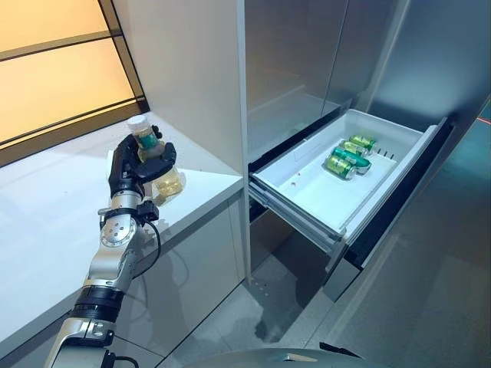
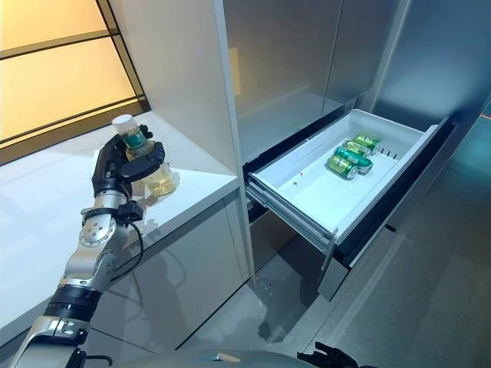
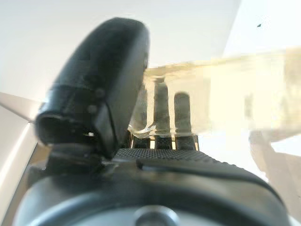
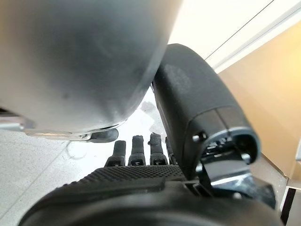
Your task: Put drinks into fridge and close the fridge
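Observation:
A clear bottle (image 1: 168,182) of pale yellow drink, with a white cap and a green neck label, is at the near corner of the white counter (image 1: 46,222). My left hand (image 1: 126,170) is closing on it, fingers and thumb round its upper part. I cannot tell whether its base touches the counter. In the left wrist view the bottle (image 3: 235,89) lies across the fingers, under the thumb (image 3: 103,80). The fridge's white drawer (image 1: 307,195) stands pulled open to the right, with green cans (image 1: 349,157) lying at its far end. My right hand (image 4: 131,179) shows with relaxed fingers, holding nothing.
The tall steel fridge front (image 1: 307,54) rises behind the drawer. A white cabinet wall (image 1: 192,69) stands between the counter and the fridge. The open drawer juts out over the grey floor (image 1: 430,307). An amber window panel (image 1: 54,84) runs behind the counter.

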Controlling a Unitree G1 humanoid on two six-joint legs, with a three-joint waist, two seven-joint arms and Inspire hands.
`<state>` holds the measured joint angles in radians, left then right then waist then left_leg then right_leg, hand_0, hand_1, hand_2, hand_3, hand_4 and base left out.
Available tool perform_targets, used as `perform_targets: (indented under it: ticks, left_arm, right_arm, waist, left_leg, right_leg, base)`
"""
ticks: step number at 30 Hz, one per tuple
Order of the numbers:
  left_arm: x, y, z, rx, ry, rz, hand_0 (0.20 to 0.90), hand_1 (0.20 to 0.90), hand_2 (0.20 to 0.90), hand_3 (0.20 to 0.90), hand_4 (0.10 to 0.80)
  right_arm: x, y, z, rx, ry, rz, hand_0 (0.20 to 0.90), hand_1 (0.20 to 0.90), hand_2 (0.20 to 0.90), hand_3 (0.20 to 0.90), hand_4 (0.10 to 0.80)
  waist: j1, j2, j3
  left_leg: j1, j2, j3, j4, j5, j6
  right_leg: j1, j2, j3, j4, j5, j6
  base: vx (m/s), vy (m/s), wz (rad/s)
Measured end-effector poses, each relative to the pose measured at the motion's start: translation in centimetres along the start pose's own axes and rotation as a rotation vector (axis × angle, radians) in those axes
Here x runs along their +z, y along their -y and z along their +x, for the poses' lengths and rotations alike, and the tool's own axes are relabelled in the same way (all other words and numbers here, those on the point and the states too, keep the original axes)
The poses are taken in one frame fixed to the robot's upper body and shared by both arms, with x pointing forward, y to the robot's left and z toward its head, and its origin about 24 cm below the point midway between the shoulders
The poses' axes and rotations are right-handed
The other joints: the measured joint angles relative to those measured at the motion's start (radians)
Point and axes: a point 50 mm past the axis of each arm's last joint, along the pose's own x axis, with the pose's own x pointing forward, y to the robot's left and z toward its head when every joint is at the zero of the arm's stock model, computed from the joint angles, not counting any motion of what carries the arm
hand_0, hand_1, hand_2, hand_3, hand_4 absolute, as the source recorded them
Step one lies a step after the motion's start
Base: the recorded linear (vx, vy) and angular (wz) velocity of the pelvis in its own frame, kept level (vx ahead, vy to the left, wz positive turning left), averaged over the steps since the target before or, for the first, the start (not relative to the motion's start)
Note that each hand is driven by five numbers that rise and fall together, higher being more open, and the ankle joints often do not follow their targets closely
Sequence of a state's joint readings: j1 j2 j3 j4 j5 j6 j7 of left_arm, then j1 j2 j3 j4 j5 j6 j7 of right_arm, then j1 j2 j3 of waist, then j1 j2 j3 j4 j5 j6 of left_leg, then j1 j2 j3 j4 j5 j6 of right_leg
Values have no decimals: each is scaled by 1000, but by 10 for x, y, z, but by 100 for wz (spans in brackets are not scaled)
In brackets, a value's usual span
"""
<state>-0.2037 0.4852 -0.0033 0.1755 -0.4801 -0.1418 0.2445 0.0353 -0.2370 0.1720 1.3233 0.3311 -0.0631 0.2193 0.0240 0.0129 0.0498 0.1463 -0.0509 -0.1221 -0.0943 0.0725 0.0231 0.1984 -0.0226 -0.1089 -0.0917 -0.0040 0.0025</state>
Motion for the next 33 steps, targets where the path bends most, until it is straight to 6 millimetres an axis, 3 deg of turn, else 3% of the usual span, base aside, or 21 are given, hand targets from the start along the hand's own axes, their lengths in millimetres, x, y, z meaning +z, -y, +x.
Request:
perform_targets:
  ticks: [8,11,15,16,17,21,28,33]
  left_arm:
    - [-1,9,-1,-123,-18,-212,300,300,300,200,100]
    - [5,23,-4,-197,8,-282,300,300,300,200,100]
    - [23,46,-12,-357,79,-313,300,300,300,200,100]
    - [25,48,-13,-371,87,-314,300,300,300,200,100]
    - [33,55,-16,-425,124,-321,300,300,300,200,100]
    - [54,74,-27,-562,239,-329,300,300,300,200,100]
    - [76,83,-39,-710,390,-306,300,300,300,200,100]
    - [78,86,-42,-788,412,-293,300,300,300,200,100]
  right_arm:
    - [10,-5,1,25,52,-116,900,900,900,900,800]
    - [31,-18,0,74,156,-261,900,900,900,900,800]
    - [81,-62,-15,207,405,-360,900,900,900,900,800]
    - [85,-66,-17,221,424,-368,900,900,900,900,800]
    - [104,-83,-26,279,509,-412,900,900,900,900,800]
    - [145,-110,-57,394,690,-488,900,900,900,900,800]
    - [204,-112,-116,485,949,-585,900,900,900,900,800]
    - [243,-124,-161,573,1117,-610,900,900,900,900,800]
  waist:
    - [1,-8,7]
    - [0,-21,18]
    - [-13,-31,33]
    - [-16,-30,34]
    - [-25,-29,40]
    - [-28,-28,49]
    - [-27,-25,58]
    - [-28,-18,62]
  left_leg:
    - [0,0,0,1,0,0]
    - [0,1,0,1,1,1]
    - [-1,0,0,1,2,1]
    - [-1,0,-1,1,2,1]
    - [-1,0,-1,3,2,1]
    - [-1,0,0,5,2,0]
    - [-4,0,1,2,1,-2]
    - [-15,1,10,5,1,-2]
  right_leg:
    - [-1,1,2,0,0,0]
    - [-3,1,1,0,0,0]
    - [-4,1,2,0,0,0]
    - [-4,1,2,0,0,0]
    - [-4,1,2,0,0,0]
    - [-4,2,2,0,0,0]
    - [-4,2,4,0,0,1]
    - [-21,3,12,0,1,0]
  base:
    - [-17,-8,0]
    - [-69,-43,0]
    - [-57,-46,-1]
    - [-38,-47,0]
    - [-52,-43,0]
    - [-55,-37,0]
    - [-52,-16,0]
    - [-24,-10,-4]
